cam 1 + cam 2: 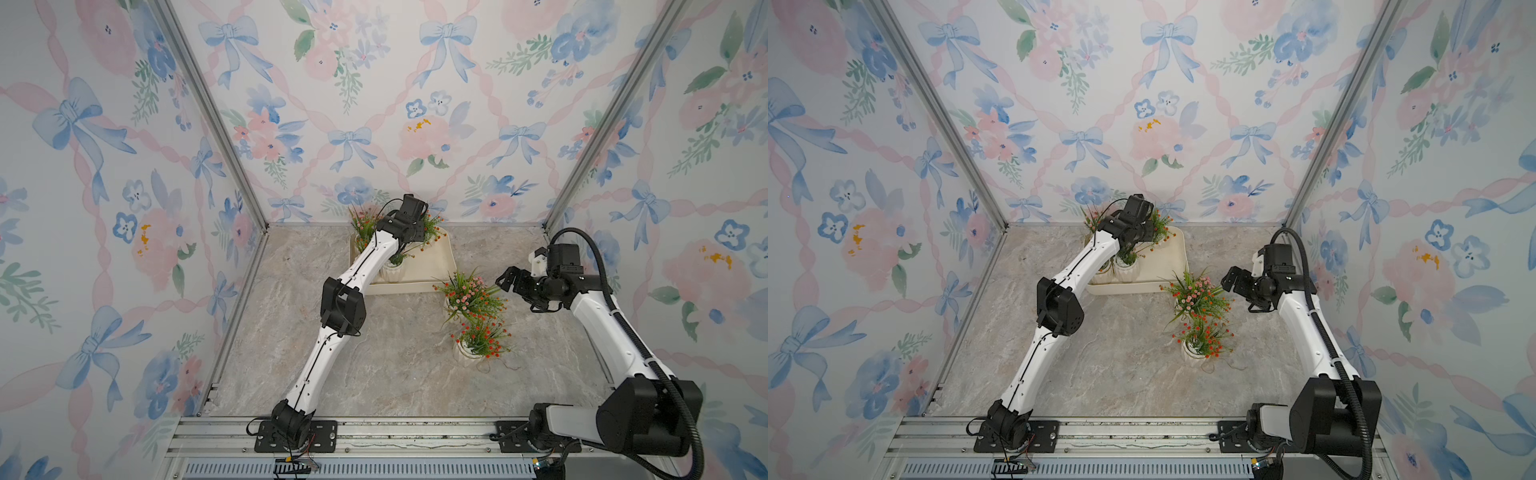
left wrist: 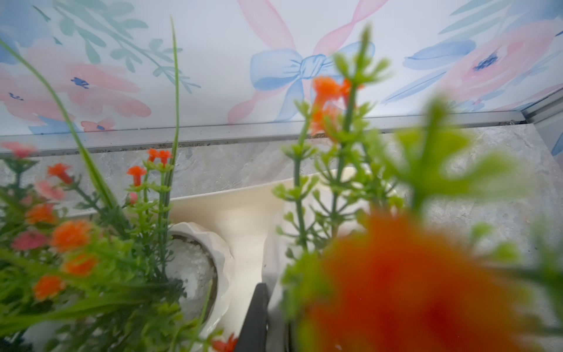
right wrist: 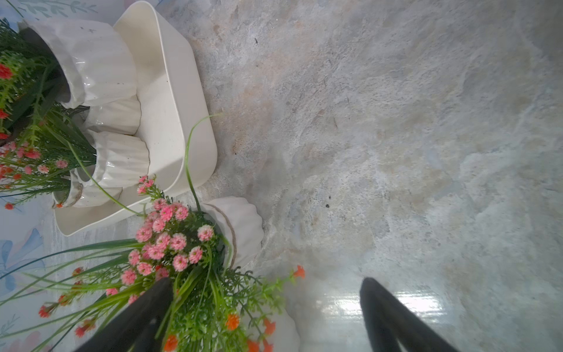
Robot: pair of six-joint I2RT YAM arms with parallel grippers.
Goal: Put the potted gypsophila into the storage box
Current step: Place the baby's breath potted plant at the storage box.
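**Pot pinched over the box**

Most potted gypsophila (image 1: 392,270), in small white ribbed pots, sit in the shallow cream plastic storage box (image 1: 440,266), upper centre. Two more pots (image 1: 467,353) stand on the table to its lower right. The left gripper (image 1: 420,237) is clamped on one pot's rim over the box. The right gripper (image 3: 265,283) gapes wide, empty.

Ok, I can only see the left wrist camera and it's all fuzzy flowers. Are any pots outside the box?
Observer: Yes, two. In both top views a pink-flowered pot and a red-flowered pot stand on the table, outside the storage box.
Operator: What's the other arm doing?
Observer: The right gripper is open and holds nothing, right beside the pink-flowered pot.
Operator: How many are in the box?
Observer: The right wrist view shows at least four white pots crowded toward one side of it.
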